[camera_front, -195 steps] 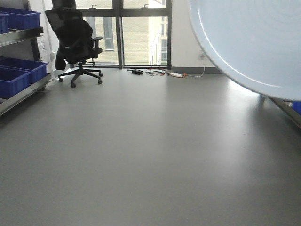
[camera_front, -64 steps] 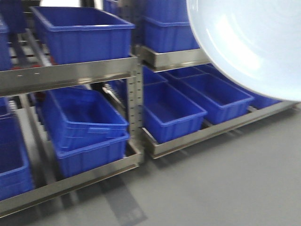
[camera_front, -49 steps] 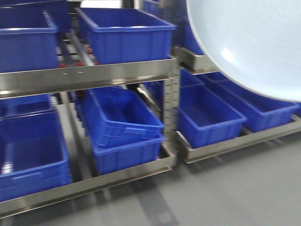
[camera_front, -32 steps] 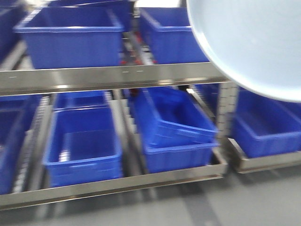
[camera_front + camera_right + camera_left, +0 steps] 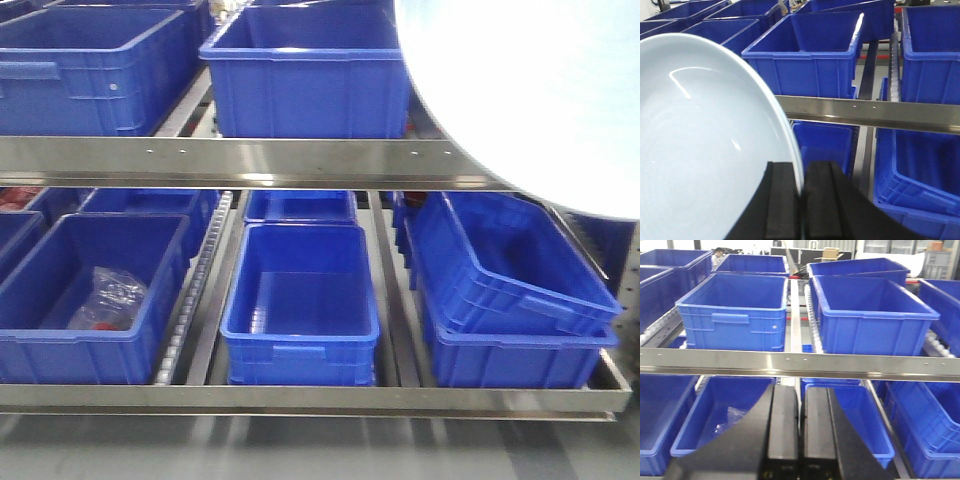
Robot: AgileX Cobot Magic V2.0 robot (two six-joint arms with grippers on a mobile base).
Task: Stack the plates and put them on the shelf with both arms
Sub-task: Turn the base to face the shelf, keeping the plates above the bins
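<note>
A large pale bluish-white plate [image 5: 530, 90] fills the upper right of the front view and hides part of the shelf behind it. In the right wrist view the same plate [image 5: 700, 140] stands on edge at the left, and my right gripper [image 5: 801, 172] is shut on its rim. My left gripper [image 5: 800, 395] is shut with nothing between its fingers, and it points at the shelf. The shelf's steel front rail [image 5: 250, 160] runs straight across in front of me, and it also shows in the left wrist view [image 5: 790, 362] and the right wrist view [image 5: 865, 112].
Big blue crates sit on the upper tier [image 5: 300, 70] and the lower tier [image 5: 300, 300]. One lower-left crate holds a plastic bag [image 5: 110, 295]. At the lower right a crate [image 5: 510, 265] lies tilted inside another. Roller tracks [image 5: 195, 290] run between the crates.
The view has swung from open floor to the shelf, which now stands close and square-on. The plate has kept its place at the upper right of the view.
</note>
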